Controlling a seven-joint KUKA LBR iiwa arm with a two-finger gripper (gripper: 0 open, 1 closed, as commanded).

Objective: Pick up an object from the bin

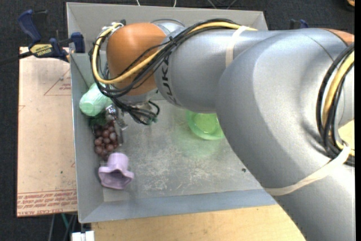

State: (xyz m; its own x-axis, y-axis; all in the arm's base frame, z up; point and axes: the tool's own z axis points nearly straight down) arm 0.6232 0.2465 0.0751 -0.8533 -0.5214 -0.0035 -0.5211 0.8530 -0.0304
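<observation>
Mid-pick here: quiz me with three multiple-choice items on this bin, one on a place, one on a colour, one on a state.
1. Where do the purple grapes lie?
A) against the left wall
B) in the bin's centre
C) against the right wall

2. What colour is the flared thing in the view's lower left corner?
A) orange
B) lilac
C) black

3. How does the bright green cup stand to the arm?
A) lifted by it
B) fully clear of it
C) partly covered by it

Answers:
1 A, they hug that wall, just below the hand in the view.
2 B, it is pale lilac all over.
3 C, the arm hides its upper part.
</observation>
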